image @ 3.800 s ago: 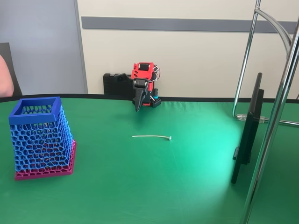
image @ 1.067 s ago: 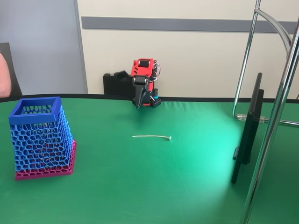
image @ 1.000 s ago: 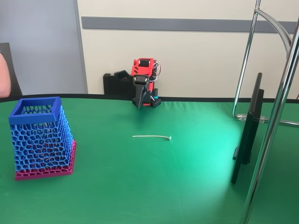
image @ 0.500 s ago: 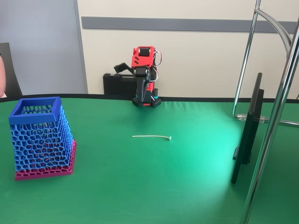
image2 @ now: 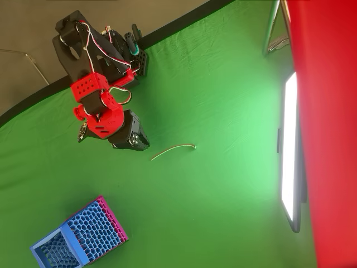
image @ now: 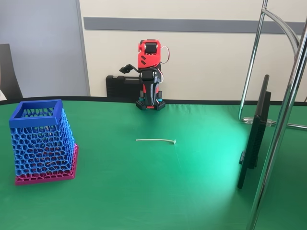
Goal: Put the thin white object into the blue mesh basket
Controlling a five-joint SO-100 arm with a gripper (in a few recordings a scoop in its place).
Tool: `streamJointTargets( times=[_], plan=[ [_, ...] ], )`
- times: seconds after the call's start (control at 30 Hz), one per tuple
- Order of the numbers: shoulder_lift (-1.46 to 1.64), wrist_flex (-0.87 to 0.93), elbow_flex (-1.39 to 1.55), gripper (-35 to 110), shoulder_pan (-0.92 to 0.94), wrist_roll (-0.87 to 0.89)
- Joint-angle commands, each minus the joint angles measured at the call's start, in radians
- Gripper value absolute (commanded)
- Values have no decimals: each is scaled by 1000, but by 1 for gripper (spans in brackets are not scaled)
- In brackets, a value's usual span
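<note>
Green cloth covered the tabletop (image: 144, 191) where a thin white strand (image: 155, 140) lay flat near the middle, untouched, its small hooked tip pointing toward the right in the fixed view. The red and black arm (image: 148, 72) stood folded up at the far edge, well behind the strand. Its hand (image: 128, 68) was raised level with the arm's upper joints and carried nothing; one finger appeared swung out to the left, which suggested open jaws, though how wide could not be told.

The blue mesh basket (image: 41, 139) sat upright on its pink base at the left of the fixed view, well apart from the strand, with its square opening facing up. A dark flat panel (image: 254, 134) stood on the right beside chrome tubing (image: 283, 120).

The pickup looked to be the tricky part. So thin a strand lying flat on cloth could slip out between the fingers, or the fingertips could snag the fabric. Being limp, it might also droop and catch on the basket's rim or lattice instead of dropping inside.
</note>
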Motion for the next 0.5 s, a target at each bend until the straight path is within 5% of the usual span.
streamJointTargets(
  times=[0.0, 0.47],
  plan=[
    [-81, 5, -78, 1, -26, 40],
    [-383, 67, -324, 1, -146, 189]
  ],
)
